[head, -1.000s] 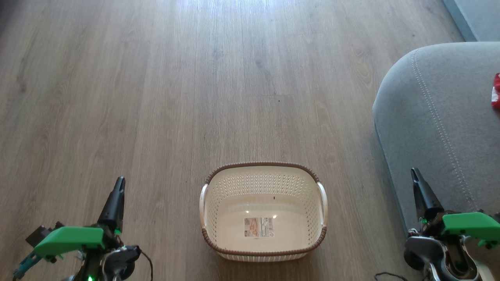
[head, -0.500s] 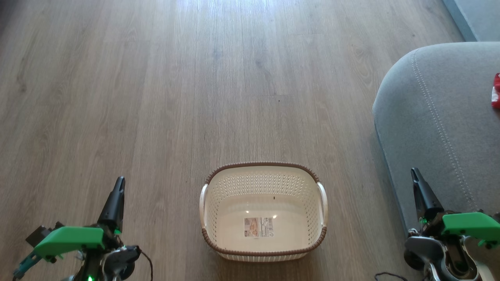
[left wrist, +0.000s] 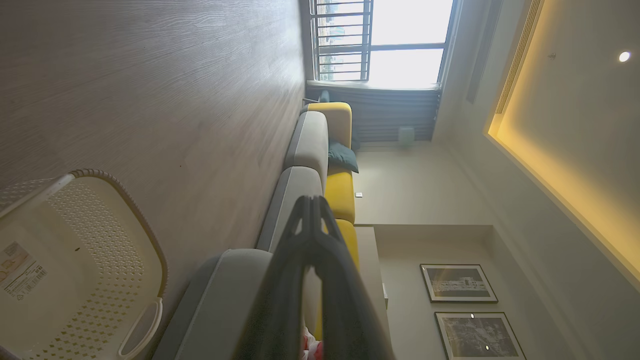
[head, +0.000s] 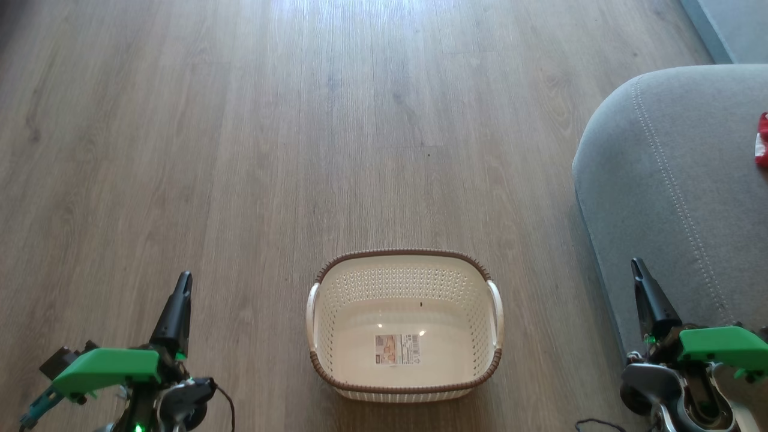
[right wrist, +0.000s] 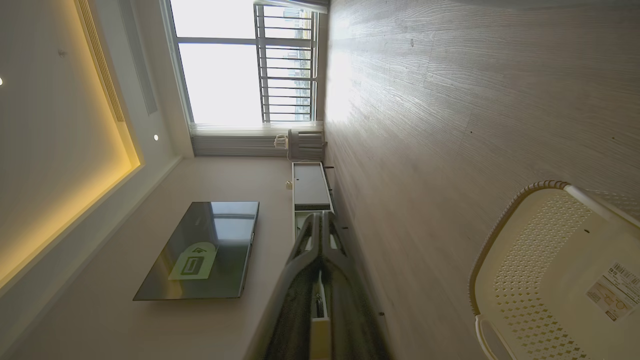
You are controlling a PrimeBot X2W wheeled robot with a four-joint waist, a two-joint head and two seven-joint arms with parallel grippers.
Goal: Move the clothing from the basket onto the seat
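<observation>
In the head view the basket (head: 405, 282) stands empty on the wooden floor (head: 240, 150), low in the middle, with its label showing on the bottom. The clothing (head: 762, 139) lies on the seat (head: 672, 180) at the right edge, where a red-and-white scrap is in frame, well apart from both pincers. The left pincer (head: 185, 277) sits at the lower left, clenched on nothing, well to the left of the basket. The right pincer (head: 636, 264) sits at the lower right, also clenched and empty, its tip over the seat's near edge. Bare floor surrounds the basket; the seat's rounded corner is near its right side but apart from it.

In the left wrist view the pressed-together fingers point along the sofa, with the basket at the lower left and the grey seat just beside them. Yellow back cushions (left wrist: 340, 195), a window (left wrist: 395, 40) and two framed pictures (left wrist: 457, 282) lie beyond.

In the right wrist view the shut fingers point towards a low cabinet (right wrist: 310, 185) and a television (right wrist: 200, 250). The basket is at the lower right, across open floor.
</observation>
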